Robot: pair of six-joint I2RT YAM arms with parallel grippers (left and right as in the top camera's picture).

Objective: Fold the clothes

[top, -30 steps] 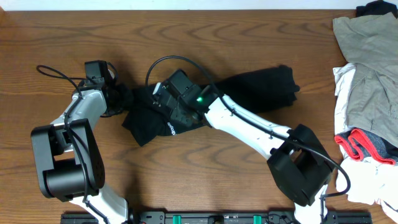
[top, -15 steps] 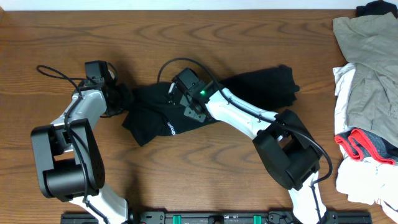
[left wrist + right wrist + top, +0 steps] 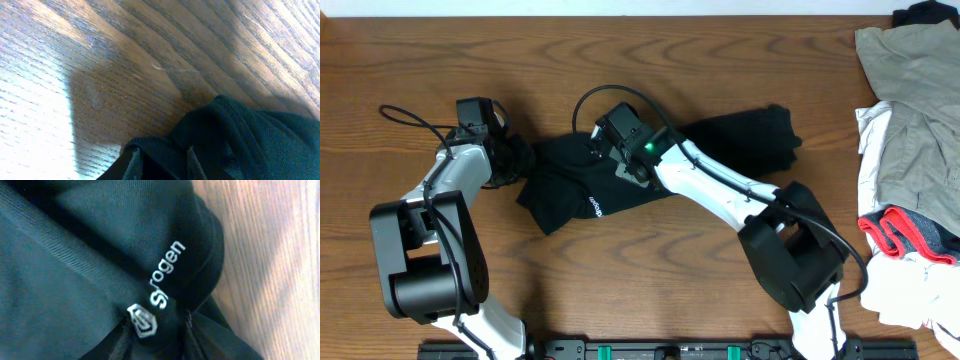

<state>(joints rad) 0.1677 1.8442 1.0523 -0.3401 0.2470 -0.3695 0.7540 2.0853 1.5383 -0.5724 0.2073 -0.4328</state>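
Item: black garment (image 3: 750, 140); soft matte fabric, long, lying slantwise across the middle of the wooden table (image 3: 720, 50), its right end higher in the overhead view, its left end bunched and rumpled; small white hexagon logo (image 3: 142, 320) with white lettering (image 3: 167, 272) beside it, set near the lower left edge of the cloth.

Left gripper (image 3: 510, 160): at the garment's far left end, touching it; narrow, with a fold of the black fabric caught between the fingers in the left wrist view; bare wood just past the fold.

Right gripper (image 3: 612, 168): set down on the left half of the garment, just beside the logo; jaws narrow, fabric lying between them; whether they pinch it cannot be told, as only the dark finger edges show at the bottom of the right wrist view.

Surroundings: beige-khaki garment (image 3: 910, 90) heaped at the table's right edge, well apart from the item; white cloth (image 3: 880, 125) under it; red-and-white item (image 3: 905, 235) below those; black cable (image 3: 405, 115) looping off the left arm.
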